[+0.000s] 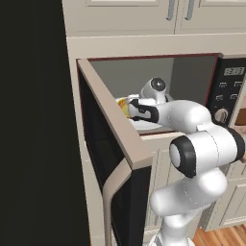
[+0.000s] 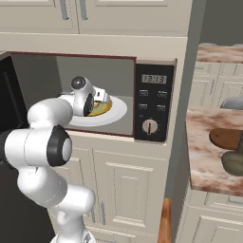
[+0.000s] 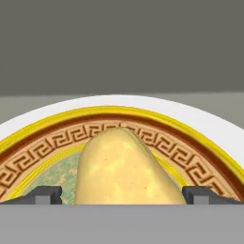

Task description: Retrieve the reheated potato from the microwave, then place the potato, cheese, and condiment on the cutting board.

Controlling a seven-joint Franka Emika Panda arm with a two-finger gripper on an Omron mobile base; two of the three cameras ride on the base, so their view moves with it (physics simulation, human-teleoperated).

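The microwave point(image 2: 153, 102) stands open, its door point(image 1: 108, 144) swung out to the left. Inside, the pale-yellow potato point(image 3: 124, 167) lies on a patterned plate point(image 3: 162, 138) with a yellow rim, on the white turntable point(image 2: 117, 115). My arm reaches into the cavity. My gripper point(image 3: 123, 194) is open, with one dark fingertip point(image 3: 45, 194) on each side of the potato and a gap only to the left one. On the counter to the right lie the dark-brown cutting board point(image 2: 227, 137) and the olive-green condiment point(image 2: 233, 162) bottle just in front of it. The cheese is out of view.
The open door's edge point(image 1: 139, 161) juts out beside my elbow. The grey cavity walls point(image 2: 35, 78) close in around the hand. The marble counter point(image 2: 204, 152) lies right of the microwave's cabinet, with a grey object point(image 2: 232, 102) at its back. Cabinets run above and below.
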